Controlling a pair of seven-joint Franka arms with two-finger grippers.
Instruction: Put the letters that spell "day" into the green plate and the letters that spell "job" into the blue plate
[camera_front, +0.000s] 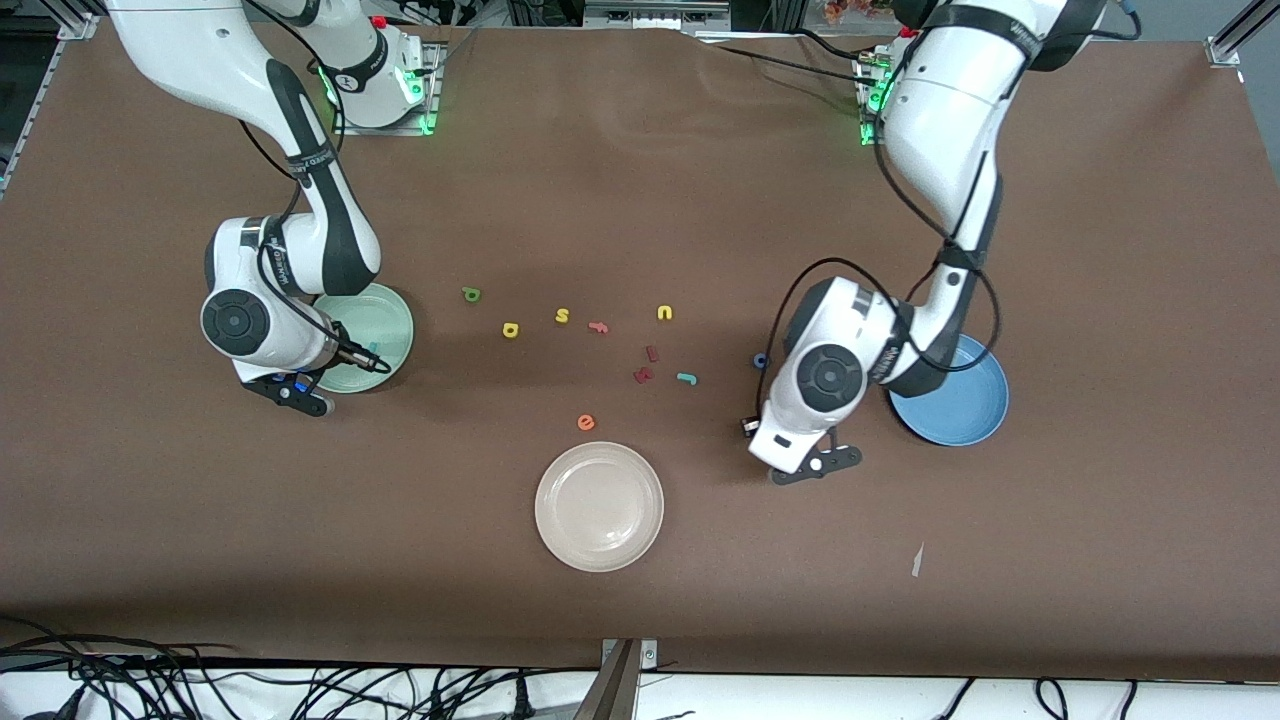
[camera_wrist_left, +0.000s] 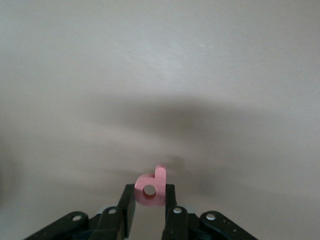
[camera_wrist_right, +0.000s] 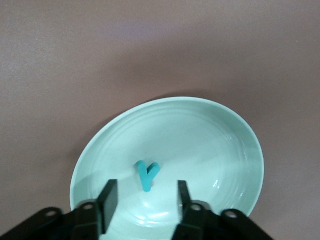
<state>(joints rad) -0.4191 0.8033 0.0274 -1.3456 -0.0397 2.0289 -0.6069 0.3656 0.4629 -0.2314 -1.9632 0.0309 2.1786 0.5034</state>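
My right jaws (camera_wrist_right: 145, 197) hang apart over the green plate (camera_wrist_right: 210, 135), teal "y" (camera_wrist_right: 147, 175) delivered — left jaws (camera_wrist_left: 150, 207) clamp the pink "d" (camera_wrist_left: 151, 188); four letters remain.

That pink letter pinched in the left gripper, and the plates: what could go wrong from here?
The left gripper pinches only the lower edge of the pink d, so it might slip out before reaching its plate. The blue o lies on the table close beside that arm and could get nudged. The right gripper stands open over the green plate with the teal y between its fingers; closing might catch it again.
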